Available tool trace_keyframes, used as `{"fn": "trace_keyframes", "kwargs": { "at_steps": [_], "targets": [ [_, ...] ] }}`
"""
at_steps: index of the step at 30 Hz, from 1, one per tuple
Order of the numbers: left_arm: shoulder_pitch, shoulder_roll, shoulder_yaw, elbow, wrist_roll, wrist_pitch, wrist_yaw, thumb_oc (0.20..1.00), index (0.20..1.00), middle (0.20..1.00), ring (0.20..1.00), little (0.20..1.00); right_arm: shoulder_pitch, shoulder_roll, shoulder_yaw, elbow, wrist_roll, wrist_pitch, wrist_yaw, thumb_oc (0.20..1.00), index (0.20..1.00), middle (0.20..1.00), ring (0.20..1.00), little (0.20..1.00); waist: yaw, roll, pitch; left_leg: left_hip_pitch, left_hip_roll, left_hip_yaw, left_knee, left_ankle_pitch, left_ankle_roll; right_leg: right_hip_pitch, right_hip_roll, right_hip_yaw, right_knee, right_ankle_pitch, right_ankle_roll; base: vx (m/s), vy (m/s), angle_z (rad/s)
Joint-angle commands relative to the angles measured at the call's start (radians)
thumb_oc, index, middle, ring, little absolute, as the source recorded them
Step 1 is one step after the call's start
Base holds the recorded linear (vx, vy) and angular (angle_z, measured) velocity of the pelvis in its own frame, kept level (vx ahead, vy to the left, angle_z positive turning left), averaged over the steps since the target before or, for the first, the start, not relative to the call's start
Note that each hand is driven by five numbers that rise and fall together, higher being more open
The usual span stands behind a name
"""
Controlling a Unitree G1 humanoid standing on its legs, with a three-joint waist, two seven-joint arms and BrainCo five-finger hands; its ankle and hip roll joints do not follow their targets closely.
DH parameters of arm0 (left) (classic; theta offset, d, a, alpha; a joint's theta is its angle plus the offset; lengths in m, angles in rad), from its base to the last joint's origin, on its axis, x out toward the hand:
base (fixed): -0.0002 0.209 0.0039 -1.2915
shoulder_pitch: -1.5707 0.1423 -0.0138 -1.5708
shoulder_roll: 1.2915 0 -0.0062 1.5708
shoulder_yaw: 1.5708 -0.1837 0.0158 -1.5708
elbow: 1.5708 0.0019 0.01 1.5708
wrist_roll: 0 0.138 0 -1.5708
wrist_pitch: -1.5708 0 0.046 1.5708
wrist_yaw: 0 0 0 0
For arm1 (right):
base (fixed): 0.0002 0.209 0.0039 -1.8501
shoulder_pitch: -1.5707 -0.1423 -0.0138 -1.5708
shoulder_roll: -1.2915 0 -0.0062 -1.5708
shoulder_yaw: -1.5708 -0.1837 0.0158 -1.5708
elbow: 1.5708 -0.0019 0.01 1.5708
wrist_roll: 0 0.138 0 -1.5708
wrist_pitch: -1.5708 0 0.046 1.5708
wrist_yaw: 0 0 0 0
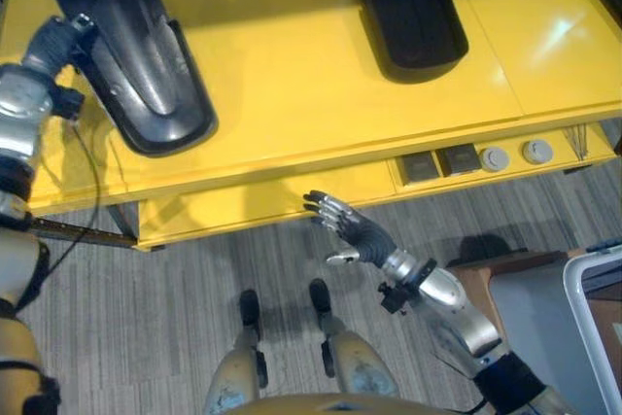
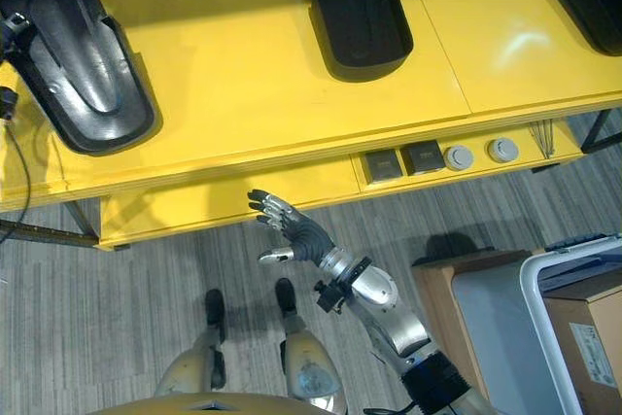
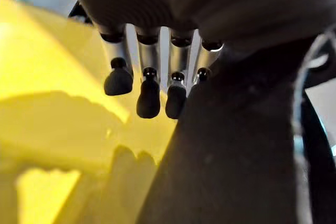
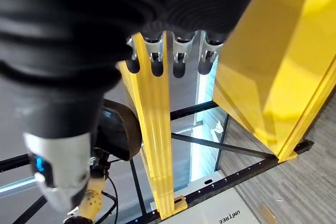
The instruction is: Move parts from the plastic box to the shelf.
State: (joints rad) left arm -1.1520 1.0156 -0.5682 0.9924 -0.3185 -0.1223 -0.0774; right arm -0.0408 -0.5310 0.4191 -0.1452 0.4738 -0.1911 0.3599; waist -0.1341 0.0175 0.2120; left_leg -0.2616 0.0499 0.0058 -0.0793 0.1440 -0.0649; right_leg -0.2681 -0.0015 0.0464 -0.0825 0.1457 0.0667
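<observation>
The left hand (image 1: 58, 41) grips the left side of a long black part (image 1: 136, 55) lying on the yellow shelf (image 1: 321, 85). A second black part (image 1: 410, 15) lies well apart. The right hand (image 1: 352, 230) hangs open and empty below the shelf edge.

A bright yellow flat metal shelf (image 1: 321, 94) is seen bearing a glossy black curved plastic part (image 1: 146, 55) and a matte black scooped plastic part (image 1: 408, 12). Grey striped flooring (image 1: 243, 259) is seen below.
</observation>
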Motion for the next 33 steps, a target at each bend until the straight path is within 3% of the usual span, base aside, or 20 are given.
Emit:
{"fn": "trace_keyframes", "kwargs": {
  "at_steps": [1, 24, 25, 26, 33],
  "targets": [
    [-0.133, 0.026, -0.044, 0.053, 0.168, -0.038, 0.06, 0.2, 0.2, 0.2, 0.2, 0.2, 0.01, -0.034, -0.029, -0.089, 0.031, -0.043, 0.02, 1.0, 1.0, 1.0, 1.0, 1.0, 0.011, -0.022, -0.019, 0.06, -0.009, 0.006, -0.008, -0.116, 0.024, 0.039, -0.02, 0.0, -0.005, -0.087, 0.053, -0.01, -0.032, -0.02],
    [-0.115, 0.005, -0.061, 0.064, 0.378, -0.036, 0.171, 0.2, 0.2, 0.2, 0.2, 0.2, 0.023, -0.063, -0.018, -0.127, -0.011, -0.077, -0.004, 1.0, 1.0, 1.0, 1.0, 1.0, 0.006, -0.043, 0.021, 0.043, -0.004, 0.01, -0.008, -0.115, 0.022, 0.022, -0.012, 0.005, -0.005, -0.086, 0.053, 0.0, 0.0, 0.0],
    [-0.113, 0.003, -0.06, 0.067, 0.397, -0.033, 0.18, 0.727, 0.727, 0.727, 0.727, 0.727, 0.026, -0.066, -0.02, -0.131, -0.013, -0.08, -0.005, 1.0, 1.0, 1.0, 1.0, 1.0, 0.006, -0.043, 0.02, 0.044, -0.004, 0.01, -0.008, -0.117, 0.022, 0.022, -0.012, 0.006, -0.005, -0.086, 0.053, 0.0, 0.0, 0.0],
    [-0.109, -0.002, -0.057, 0.067, 0.408, -0.031, 0.186, 1.0, 1.0, 1.0, 1.0, 1.0, 0.029, -0.067, -0.019, -0.131, -0.013, -0.079, -0.004, 1.0, 1.0, 1.0, 1.0, 1.0, 0.006, -0.044, 0.019, 0.043, -0.003, 0.01, -0.008, -0.117, 0.022, 0.022, -0.013, 0.006, -0.005, -0.087, 0.053, 0.0, 0.0, 0.0],
    [-0.099, -0.022, -0.043, 0.061, 0.434, -0.035, 0.223, 1.0, 1.0, 1.0, 1.0, 1.0, 0.03, -0.075, -0.019, -0.137, -0.016, -0.087, -0.012, 1.0, 1.0, 1.0, 1.0, 1.0, 0.007, -0.046, 0.017, 0.044, -0.004, 0.009, -0.008, -0.12, 0.023, 0.023, -0.013, 0.006, -0.005, -0.089, 0.052, 0.0, 0.0, 0.0]
  ]
}}
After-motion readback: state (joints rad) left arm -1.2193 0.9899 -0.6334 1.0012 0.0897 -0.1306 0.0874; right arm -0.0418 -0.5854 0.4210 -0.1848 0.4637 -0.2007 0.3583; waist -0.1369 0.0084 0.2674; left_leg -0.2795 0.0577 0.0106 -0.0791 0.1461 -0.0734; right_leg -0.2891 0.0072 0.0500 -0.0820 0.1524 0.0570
